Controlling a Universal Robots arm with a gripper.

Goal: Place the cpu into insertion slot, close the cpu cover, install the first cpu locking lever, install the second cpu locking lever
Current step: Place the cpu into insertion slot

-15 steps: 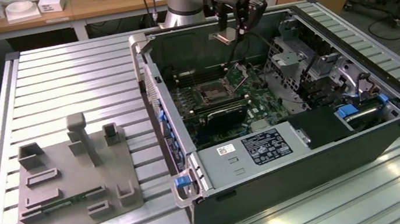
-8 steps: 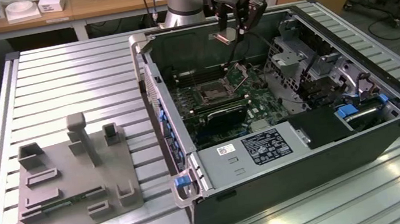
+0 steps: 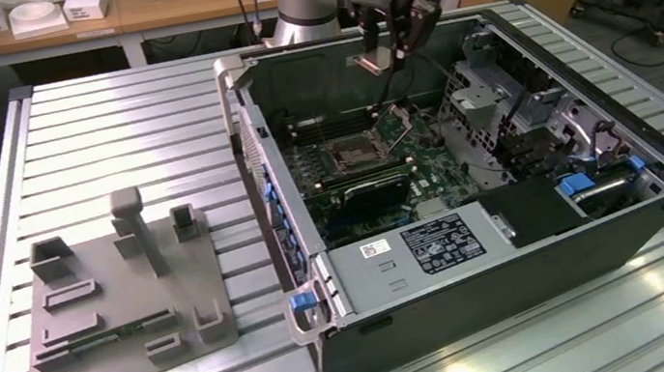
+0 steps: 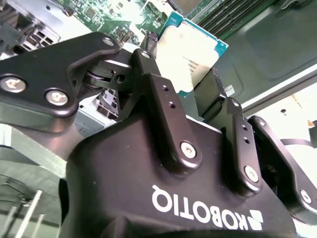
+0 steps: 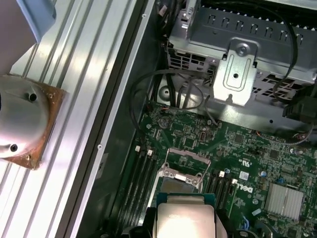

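Above the open computer case (image 3: 497, 251), clear of the board, the cpu (image 3: 377, 62) hangs in the gripper (image 3: 382, 54). In the second wrist view the cpu (image 4: 190, 49) shows its pale silvery top with a thin green rim. One edge faces away from the gripper body, and two opposite edges are pinched between the black fingers (image 4: 166, 106). The jaws are closed only to the chip's width and hold nothing else. The chip is square, so neither side reads as a long axis.

In the first wrist view the cpu (image 5: 184, 221) lies broad face to the camera, its green edge towards the insertion slot (image 5: 181, 187) just past it. The slot (image 3: 347, 153) is uncovered. The cpu cover (image 5: 184, 161) stands swung up at the slot's far side, its window frame tilted away.

Long memory slots (image 5: 143, 176) run beside the slot on the green board, and a silvery drive cage (image 5: 237, 29) sits beyond. In the exterior view, a grey fixture block (image 3: 113, 295) rests on the slatted table (image 3: 115, 119) at the exterior view's left of the case.
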